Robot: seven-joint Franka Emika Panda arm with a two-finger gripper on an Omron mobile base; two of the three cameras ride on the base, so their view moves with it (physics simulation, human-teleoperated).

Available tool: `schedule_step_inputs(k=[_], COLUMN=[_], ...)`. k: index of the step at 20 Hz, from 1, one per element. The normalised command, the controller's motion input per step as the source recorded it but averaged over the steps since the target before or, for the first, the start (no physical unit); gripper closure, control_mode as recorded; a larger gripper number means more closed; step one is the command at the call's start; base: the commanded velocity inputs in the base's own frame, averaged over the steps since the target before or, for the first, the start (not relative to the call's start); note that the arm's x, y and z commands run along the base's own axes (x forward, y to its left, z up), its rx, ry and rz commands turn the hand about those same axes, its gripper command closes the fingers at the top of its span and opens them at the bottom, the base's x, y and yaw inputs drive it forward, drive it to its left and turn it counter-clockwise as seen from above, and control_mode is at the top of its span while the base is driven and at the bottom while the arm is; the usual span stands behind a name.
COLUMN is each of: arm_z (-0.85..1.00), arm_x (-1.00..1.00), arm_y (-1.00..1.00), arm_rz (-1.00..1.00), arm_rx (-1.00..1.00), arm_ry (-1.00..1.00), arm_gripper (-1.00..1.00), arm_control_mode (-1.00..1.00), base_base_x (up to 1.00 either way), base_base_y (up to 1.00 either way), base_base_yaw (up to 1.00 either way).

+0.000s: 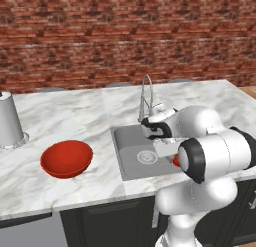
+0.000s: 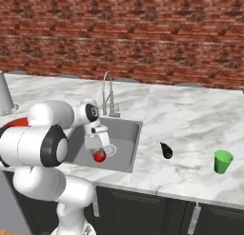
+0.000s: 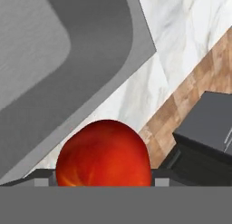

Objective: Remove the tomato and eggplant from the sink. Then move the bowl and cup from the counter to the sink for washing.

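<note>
My gripper is shut on the tomato, a shiny red ball held over the front part of the sink. In the hand view the tomato sits between the finger tips, above the sink's front rim. From the left, the tomato peeks out behind my forearm. The eggplant lies on the counter just right of the sink. A green cup stands farther right near the front edge. The red bowl rests on the counter left of the sink.
A thin curved faucet rises behind the basin. A grey cylindrical canister stands at the far left of the counter. A brick wall runs behind. The hand view looks past the counter edge to a wood floor.
</note>
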Motion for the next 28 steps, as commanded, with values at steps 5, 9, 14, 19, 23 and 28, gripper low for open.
schedule_step_inputs(k=[5,9,14,19,23,28], arm_z=[0.23,0.27,0.18,0.11,0.04,0.02], arm_x=[-0.11,-0.08,-0.08,-0.12,-0.07,-0.01], arm_y=[-0.24,-0.25,-0.26,-0.26,-0.26,-0.27], arm_rz=[0.16,0.14,0.14,0.18,0.17,0.15], arm_rx=[0.03,0.05,0.08,0.12,0.17,0.14], arm_ry=[0.00,0.00,0.00,-0.01,-0.05,-0.09], arm_gripper=[1.00,1.00,1.00,1.00,1.00,1.00], arm_control_mode=[-1.00,-1.00,-1.00,-1.00,-1.00,-1.00], base_base_x=[0.00,0.00,0.00,0.00,0.00,0.00], base_base_y=[0.00,0.00,0.00,0.00,0.00,0.00], base_base_yaw=[0.00,0.00,0.00,0.00,0.00,0.00])
